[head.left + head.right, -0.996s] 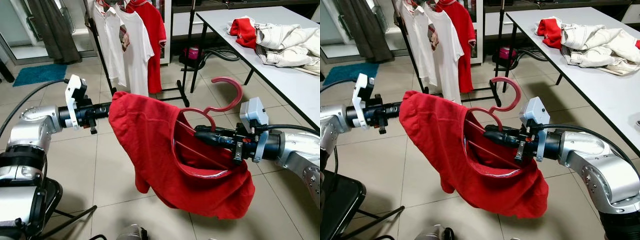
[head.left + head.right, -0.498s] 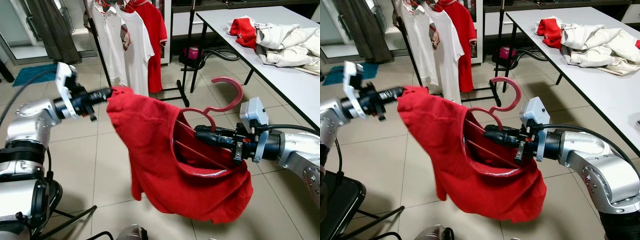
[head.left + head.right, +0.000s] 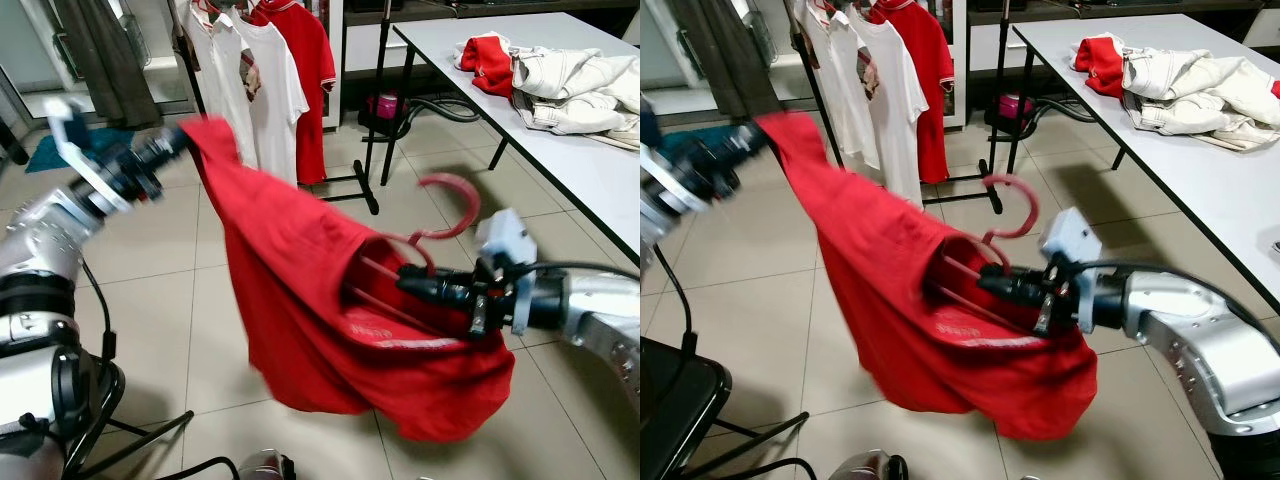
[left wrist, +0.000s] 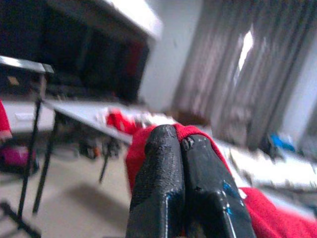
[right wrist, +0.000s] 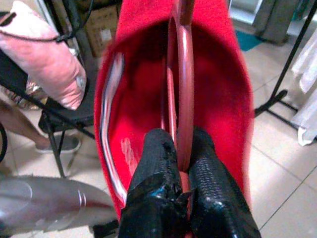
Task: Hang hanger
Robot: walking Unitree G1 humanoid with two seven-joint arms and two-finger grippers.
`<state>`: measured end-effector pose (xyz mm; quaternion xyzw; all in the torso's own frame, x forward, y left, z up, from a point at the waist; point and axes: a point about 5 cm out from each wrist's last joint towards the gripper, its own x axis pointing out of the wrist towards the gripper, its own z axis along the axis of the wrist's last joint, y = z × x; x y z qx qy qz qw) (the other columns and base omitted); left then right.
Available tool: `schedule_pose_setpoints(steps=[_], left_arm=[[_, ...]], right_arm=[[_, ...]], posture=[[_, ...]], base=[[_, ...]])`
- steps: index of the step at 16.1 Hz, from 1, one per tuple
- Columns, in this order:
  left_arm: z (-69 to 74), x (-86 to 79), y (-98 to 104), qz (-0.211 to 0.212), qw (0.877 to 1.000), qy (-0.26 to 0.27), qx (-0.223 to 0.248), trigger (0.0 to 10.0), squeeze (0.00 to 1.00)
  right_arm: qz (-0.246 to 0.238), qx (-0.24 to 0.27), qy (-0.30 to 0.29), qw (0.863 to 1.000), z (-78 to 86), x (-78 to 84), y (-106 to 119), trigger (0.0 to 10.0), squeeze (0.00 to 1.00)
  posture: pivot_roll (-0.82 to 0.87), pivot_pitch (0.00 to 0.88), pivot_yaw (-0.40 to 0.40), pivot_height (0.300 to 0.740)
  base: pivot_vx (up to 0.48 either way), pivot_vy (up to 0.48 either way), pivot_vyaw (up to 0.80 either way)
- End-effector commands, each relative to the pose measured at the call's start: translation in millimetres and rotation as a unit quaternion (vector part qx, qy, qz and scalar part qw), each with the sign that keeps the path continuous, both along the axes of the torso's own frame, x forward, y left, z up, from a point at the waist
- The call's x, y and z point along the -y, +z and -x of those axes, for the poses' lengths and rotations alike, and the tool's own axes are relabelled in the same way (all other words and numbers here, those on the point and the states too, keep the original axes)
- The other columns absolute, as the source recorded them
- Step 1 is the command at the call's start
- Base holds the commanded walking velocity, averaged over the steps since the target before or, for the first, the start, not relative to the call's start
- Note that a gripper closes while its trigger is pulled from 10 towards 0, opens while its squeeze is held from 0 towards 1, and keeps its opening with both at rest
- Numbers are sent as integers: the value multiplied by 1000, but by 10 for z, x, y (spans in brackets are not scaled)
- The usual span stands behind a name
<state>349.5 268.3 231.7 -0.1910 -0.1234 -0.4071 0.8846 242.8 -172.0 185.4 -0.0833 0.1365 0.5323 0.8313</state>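
Hanger [image 3: 1012, 215] half buried inside red shirt [image 3: 900, 300].

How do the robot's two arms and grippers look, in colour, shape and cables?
Both arms are silver metal with rounded joints. The right arm carries a pale grey camera box at the wrist, and a black cable runs along it. The left arm has a thin black cable hanging below. Each gripper, left and right, has two long black textured fingers.
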Motion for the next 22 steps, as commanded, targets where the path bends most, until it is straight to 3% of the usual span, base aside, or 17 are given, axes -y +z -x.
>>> schedule_pose_setpoints(steps=[1,3,5,7,9,10,12,15,17,19,20,21,22], left_arm=[[-15,-62,221,32,998,24,41,0,0],[-29,-77,277,55,997,29,45,0,0],[-128,-100,145,-4,994,113,-10,0,0],[-198,-220,-123,-57,963,248,-87,0,0],[-195,-260,-242,-73,949,285,-117,0,0],[-189,-279,-389,-112,929,317,-152,0,0],[-185,-284,-514,-156,909,345,-177,0,0],[-220,-128,-613,-199,909,318,-180,0,0],[-220,-141,-654,-210,898,335,-192,0,0],[-204,-200,-711,-226,877,370,-209,0,0],[-201,-204,-722,-228,875,372,-210,980,0],[-228,-112,-663,-181,905,330,-198,10000,145],[-241,3,-609,-161,932,273,-174,10000,1000]], right_arm=[[20,-4,-3,1000,4,16,-41,10000,0],[33,-1,-4,999,-5,17,-62,10000,0],[-14,13,-4,1000,-11,-9,40,10000,0],[-49,24,-1,999,2,-15,124,10000,0],[-56,26,0,998,9,-14,142,10000,0],[-62,26,2,998,17,-19,151,10000,0],[-69,25,4,997,24,-35,158,10000,0],[-81,24,4,996,17,-57,167,10000,0],[-83,24,4,996,16,-60,174,10000,0],[-82,23,1,996,18,-49,175,10000,0],[-79,21,-3,997,20,-37,168,10000,0],[-74,19,-9,997,16,-28,150,10000,0],[-64,18,-22,998,2,-21,116,10000,0]], posture=[[42,23,70,740],[42,23,70,740],[41,11,74,740],[39,8,77,740],[38,7,78,740],[39,8,78,740],[40,9,77,740],[43,17,80,740],[42,19,82,740],[41,22,84,740],[39,25,84,740],[40,28,84,740],[41,29,83,740]], base=[[0,0,0],[0,0,0],[0,0,0],[0,0,0],[0,0,0],[0,0,0],[0,0,0],[0,0,0],[0,0,0],[0,0,0],[0,0,0],[0,0,0],[0,0,0]])
